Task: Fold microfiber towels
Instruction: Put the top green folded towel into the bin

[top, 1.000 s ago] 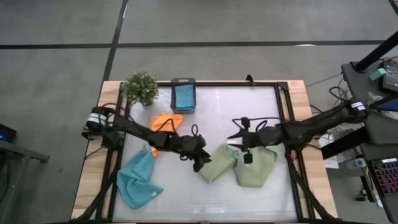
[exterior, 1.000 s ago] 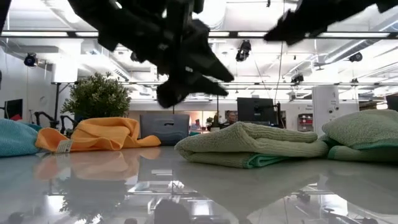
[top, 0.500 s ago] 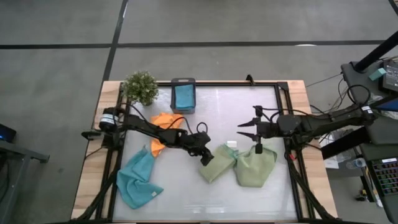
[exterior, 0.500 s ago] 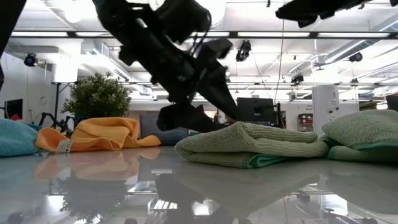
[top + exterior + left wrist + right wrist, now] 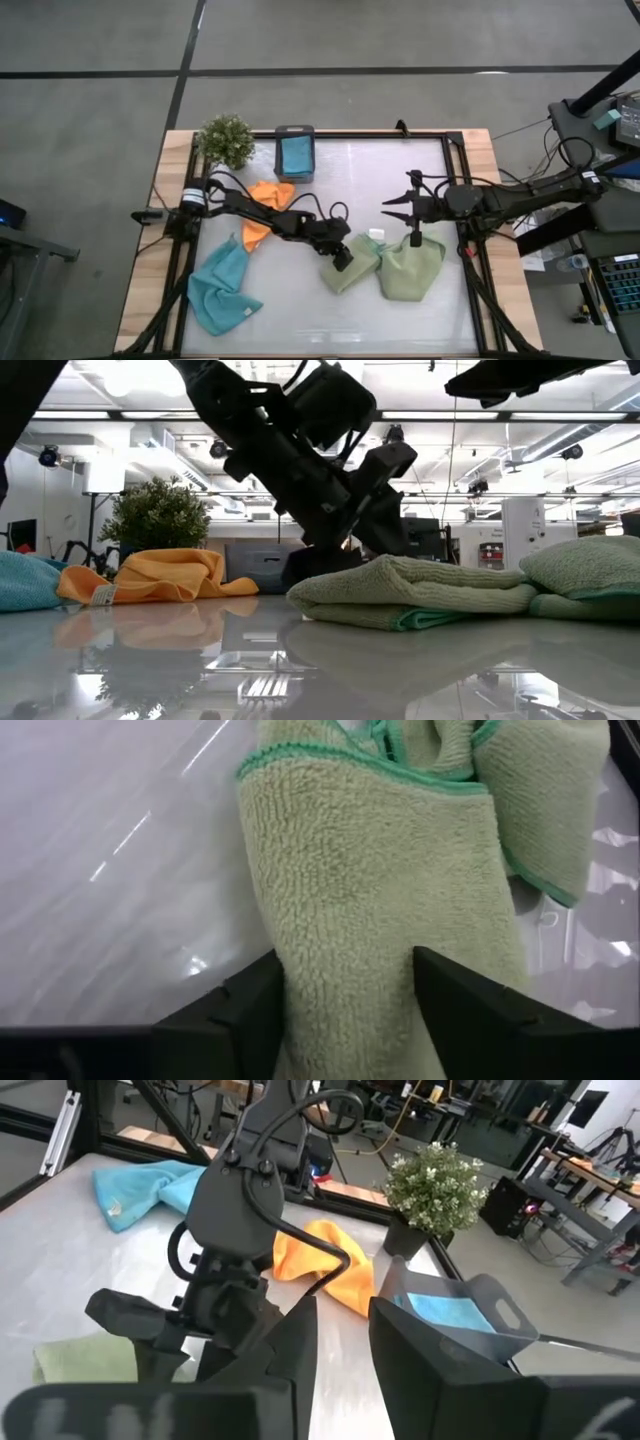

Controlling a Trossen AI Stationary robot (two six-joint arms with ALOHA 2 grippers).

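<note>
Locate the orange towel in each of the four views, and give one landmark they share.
High view: orange towel crumpled on the table's left half, below the potted plant.
Low view: at left, in front of the plant.
Left wrist view: not in it; only a green towel shows.
Right wrist view: centre, beside the plant.
Shared landmark: the potted plant, in three views.

High: straight down over the table.
Low: level with the tabletop.
Wrists: close behind each hand.
Shared: green towel.
</note>
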